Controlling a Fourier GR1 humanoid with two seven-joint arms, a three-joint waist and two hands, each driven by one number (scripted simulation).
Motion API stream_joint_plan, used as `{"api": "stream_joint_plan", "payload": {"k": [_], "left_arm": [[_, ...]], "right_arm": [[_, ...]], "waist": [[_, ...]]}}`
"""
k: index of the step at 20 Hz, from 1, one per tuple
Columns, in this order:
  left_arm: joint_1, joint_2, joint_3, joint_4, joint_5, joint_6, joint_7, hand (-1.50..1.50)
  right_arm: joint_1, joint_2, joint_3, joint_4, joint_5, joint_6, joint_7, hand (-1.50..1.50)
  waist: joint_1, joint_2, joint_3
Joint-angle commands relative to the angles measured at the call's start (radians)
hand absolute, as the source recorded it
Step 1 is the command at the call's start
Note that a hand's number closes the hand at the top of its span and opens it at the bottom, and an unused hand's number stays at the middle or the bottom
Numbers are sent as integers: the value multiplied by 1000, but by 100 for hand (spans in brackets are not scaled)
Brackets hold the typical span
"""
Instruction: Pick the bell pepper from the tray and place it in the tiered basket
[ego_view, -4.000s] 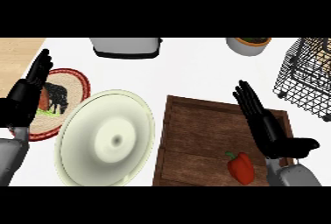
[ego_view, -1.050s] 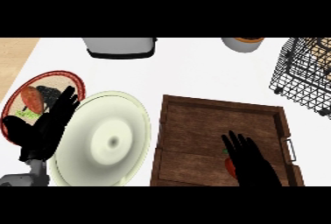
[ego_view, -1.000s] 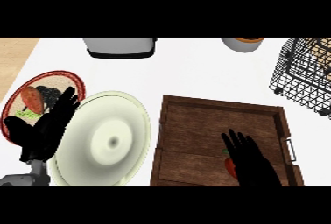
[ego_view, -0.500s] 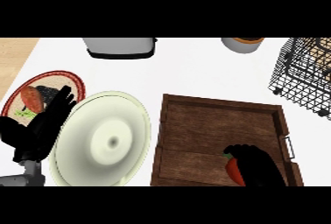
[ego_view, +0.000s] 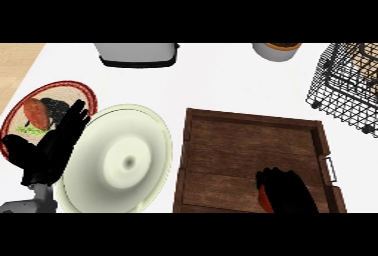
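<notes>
One pepper (ego_view: 263, 199) in tray (ego_view: 244, 140), right hand (ego_view: 289, 192) curled round it, left hand (ego_view: 53, 147) straight-fingered over food plate (ego_view: 66, 84), basket (ego_view: 347, 85) well apart

- Left hand (ego_view: 46, 150): matte black all over, with long slim fingers, rounded tips and a thicker thumb. It is dark enough that it shows mostly as an outline, and surface detail is hard to make out.
- Left forearm (ego_view: 33, 202): light grey with a smooth rounded shell. There is a hard colour break where the grey meets the black hand at the wrist.
- Right hand (ego_view: 291, 195): same matte black finish. The fingers (ego_view: 275, 175) show as rounded ridges along its upper edge, the rest is too dark to resolve, and the view's lower edge cuts it off.
</notes>
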Motion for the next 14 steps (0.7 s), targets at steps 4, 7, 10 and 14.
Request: {"api": "stream_joint_plan", "payload": {"k": [4, 7, 10, 14], "left_arm": [[-17, -16, -1, 0, -15, 9, 22, 0], [-9, 3, 35, -10, 1, 17, 24, 0], [0, 8, 49, 1, -2, 24, 13, 0], [24, -6, 51, 2, 11, 23, 9, 0]], "right_arm": [[80, -142, -161, 19, 6, -259, -142, 150], [89, -268, -419, 89, -148, -257, -171, 150], [90, -309, -543, 157, -226, -280, -198, 150], [59, -344, -737, 193, -409, -372, -339, 150]], "waist": [[-14, 8, 12], [-66, 8, 21], [-89, 13, 26], [-90, -1, 26]]}}
